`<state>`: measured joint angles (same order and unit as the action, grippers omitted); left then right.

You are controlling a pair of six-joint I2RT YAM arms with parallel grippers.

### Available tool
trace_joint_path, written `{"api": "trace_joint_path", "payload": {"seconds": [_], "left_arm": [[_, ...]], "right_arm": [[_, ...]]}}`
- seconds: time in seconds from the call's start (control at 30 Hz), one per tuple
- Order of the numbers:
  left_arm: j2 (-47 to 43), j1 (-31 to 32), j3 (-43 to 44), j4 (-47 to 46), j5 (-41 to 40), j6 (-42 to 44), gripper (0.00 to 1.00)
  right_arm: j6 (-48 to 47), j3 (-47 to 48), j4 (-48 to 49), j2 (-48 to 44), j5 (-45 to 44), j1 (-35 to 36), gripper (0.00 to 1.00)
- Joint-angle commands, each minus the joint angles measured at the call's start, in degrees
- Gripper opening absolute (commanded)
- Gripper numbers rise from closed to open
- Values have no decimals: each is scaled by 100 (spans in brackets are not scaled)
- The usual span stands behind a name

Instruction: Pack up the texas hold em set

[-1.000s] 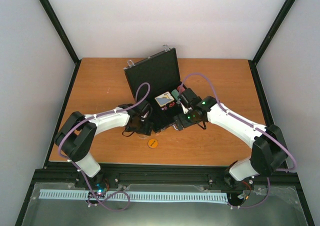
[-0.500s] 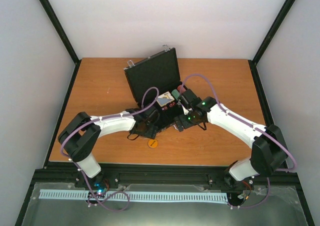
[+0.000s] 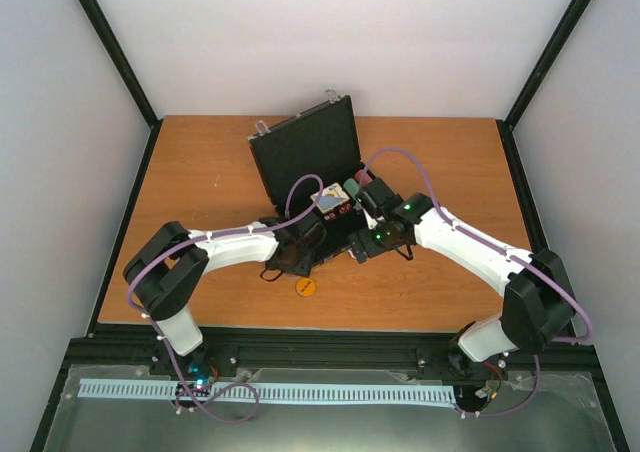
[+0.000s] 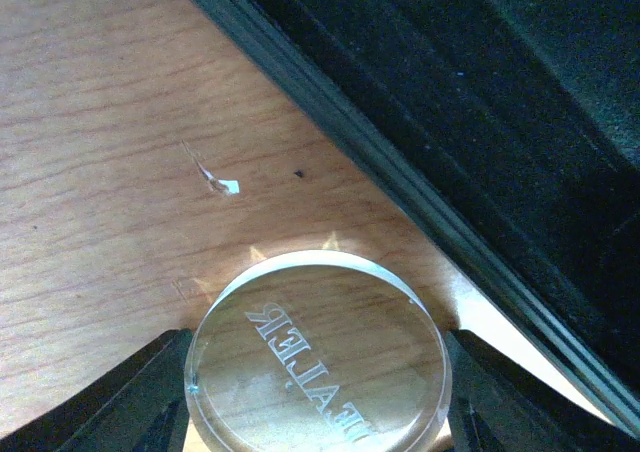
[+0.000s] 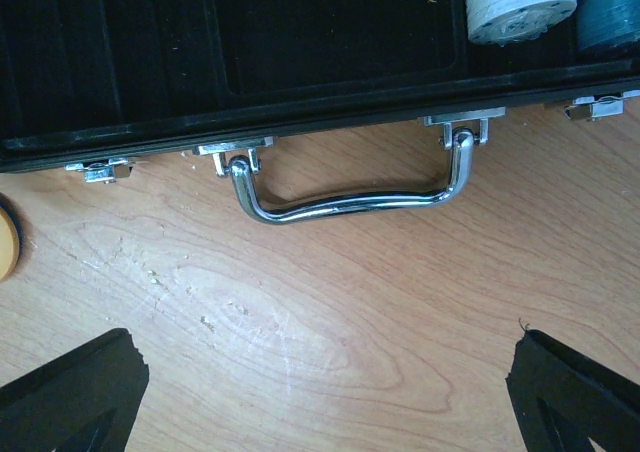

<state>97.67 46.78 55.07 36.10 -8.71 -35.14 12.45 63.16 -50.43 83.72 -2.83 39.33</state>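
while your left gripper [image 4: 318, 344] sat low over the brown wooden tabletop [image 4: 100, 122], its two black fingers [image 4: 120, 402] were closed against opposite sides of the clear round plastic disc [image 4: 320, 372] engraved with the word dealer. that disc lay flat on the wood, just beside the outer edge of the black rectangular briefcase with silver corners [image 3: 305, 157], not touching it. the briefcase stood open at the middle of the table, its lid upright at the far side. a blue-white card box [image 3: 327, 200] lay inside the tray, towards the back. from the right wrist camera you saw a white ribbed chip stack [image 5: 520, 2] and a blue chip stack [image 5: 612, 7] lying at the tray's front edge, just behind the curved chrome handle [image 5: 350, 187] and the silver latches [image 5: 100, 170]. your right gripper [image 5: 325, 367] hovered over bare wood in front of that handle, its jaws spread wide with only tabletop between them. a flat orange round disc [image 3: 306, 286] lay on the table in front of the case, apart from it, nearer your arm bases than either gripper.
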Motion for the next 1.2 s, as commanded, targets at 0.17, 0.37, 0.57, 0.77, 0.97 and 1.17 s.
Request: {"api": "trace_joint_path", "payload": {"seconds": [0.17, 0.37, 0.57, 0.77, 0.97, 1.17], "left_arm": [[254, 58, 35, 960, -573, -108, 66], [-281, 54, 495, 1616, -798, -192, 66], [-824, 59, 852, 1794, -536, -41, 66], [-1019, 54, 1420, 1461, -12, 275, 66], [-178, 51, 2433, 1161, 189, 801, 67], [1088, 50, 3864, 1141, 180, 1327, 67]], "right_arm": [[-58, -50, -21, -171, -130, -26, 100], [-80, 12, -106, -188, -212, -31, 100], [52, 92, -123, -204, -511, -168, 100], [301, 351, -13, -202, -521, -696, 100], [446, 641, 34, -91, -481, -1357, 100], [488, 685, 118, 12, -145, -1874, 100]]}}
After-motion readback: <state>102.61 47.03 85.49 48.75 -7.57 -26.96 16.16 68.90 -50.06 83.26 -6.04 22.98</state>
